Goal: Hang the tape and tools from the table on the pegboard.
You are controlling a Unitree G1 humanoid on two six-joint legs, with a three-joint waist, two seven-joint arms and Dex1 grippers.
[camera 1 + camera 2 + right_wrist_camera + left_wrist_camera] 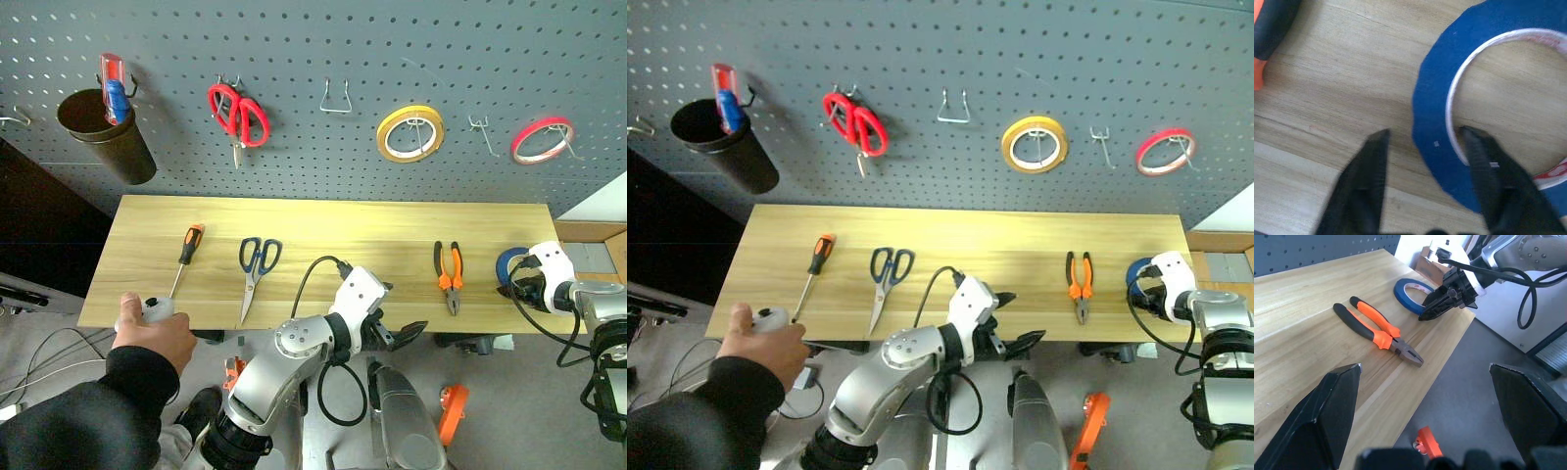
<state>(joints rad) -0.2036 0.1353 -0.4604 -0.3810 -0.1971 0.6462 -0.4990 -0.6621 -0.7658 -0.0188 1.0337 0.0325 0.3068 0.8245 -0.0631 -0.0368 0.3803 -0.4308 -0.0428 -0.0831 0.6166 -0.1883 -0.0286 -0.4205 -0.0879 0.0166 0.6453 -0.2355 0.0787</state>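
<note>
While the left gripper (409,331) gapes open at lower centre, the right gripper's (1422,142) fingers straddle the blue tape's (1484,88) band at the table's (323,230) right end, not visibly clamped.

Workshop, tool pegboard (323,59), wooden table (323,230)

Red-handled scissors (237,115), wide yellow tape ring (409,133), thin red tape ring (541,140) hung on hooks. Red-and-blue handled tool (114,88) stood in dark round cup (108,136). Person's hand (152,338) held white controller (147,311).

Smooth light wood table (323,230); matt grey pegboard (323,49) with metal hooks.
</note>
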